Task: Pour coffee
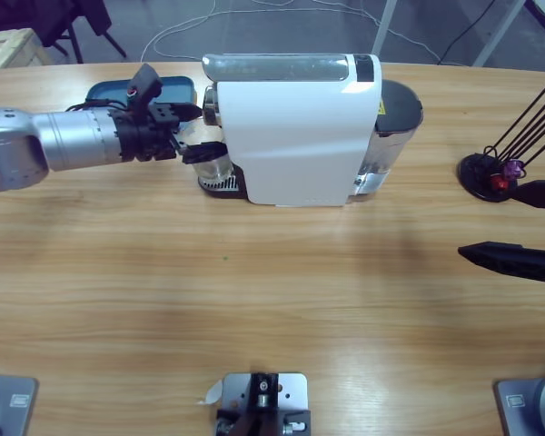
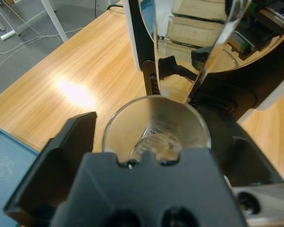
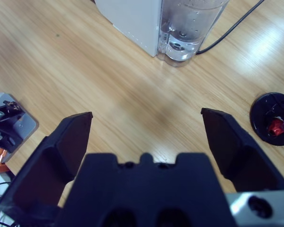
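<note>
The white coffee machine (image 1: 295, 136) stands at the back middle of the table, its chrome spout (image 2: 194, 47) facing left. A clear, empty glass (image 1: 209, 168) sits on the black drip tray under that spout. My left gripper (image 1: 204, 132) reaches in from the left, one jaw on either side of the glass (image 2: 156, 132). It is open, with a thin gap showing at the left jaw. My right gripper (image 1: 490, 222) hovers open and empty near the table's right edge. In the right wrist view it (image 3: 146, 113) looks down on bare wood.
A blue tray (image 1: 109, 91) lies behind my left arm. The machine's clear water tank (image 1: 395, 118) is at its right end, with a cable running off. A black round stand (image 1: 486, 173) with thin rods and small purple and red pieces sits at the far right.
</note>
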Tool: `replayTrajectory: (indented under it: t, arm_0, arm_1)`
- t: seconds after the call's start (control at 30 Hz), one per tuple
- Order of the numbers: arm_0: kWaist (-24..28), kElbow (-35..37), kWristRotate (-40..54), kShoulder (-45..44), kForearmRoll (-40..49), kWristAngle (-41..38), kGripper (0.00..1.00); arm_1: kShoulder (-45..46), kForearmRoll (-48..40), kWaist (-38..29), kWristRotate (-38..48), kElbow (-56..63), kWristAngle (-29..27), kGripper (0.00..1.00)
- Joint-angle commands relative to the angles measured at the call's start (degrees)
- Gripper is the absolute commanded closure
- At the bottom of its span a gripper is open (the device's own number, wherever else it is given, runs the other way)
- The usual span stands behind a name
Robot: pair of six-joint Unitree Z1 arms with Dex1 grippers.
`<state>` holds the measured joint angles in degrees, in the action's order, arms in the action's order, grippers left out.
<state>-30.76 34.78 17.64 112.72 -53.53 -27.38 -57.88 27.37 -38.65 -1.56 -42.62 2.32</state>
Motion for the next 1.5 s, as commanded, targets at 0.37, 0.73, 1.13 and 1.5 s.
replayTrajectory:
  t: [0.37, 0.73, 1.13, 1.5]
  arm_0:
    - [3.67, -12.95, -7.39, -0.36, -16.19, 11.31, 1.0]
    - [9.28, -2.88, -19.43, 0.59, -16.08, 33.14, 1.0]
    - [11.83, 9.18, -24.06, 10.23, -7.15, 35.9, 1.0]
    - [12.09, 13.96, -16.89, 9.21, 3.48, 35.73, 1.0]
  arm_1:
    - [-1.65, -0.82, -0.73, -0.29, 1.82, 0.76, 0.0]
    - [-1.9, -0.88, -0.73, -0.29, 1.84, 0.76, 0.0]
    - [-2.2, -1.09, -0.73, -0.29, 1.93, 0.76, 0.0]
    - [-2.11, -1.18, -0.73, -0.11, 1.93, 0.67, 0.0]
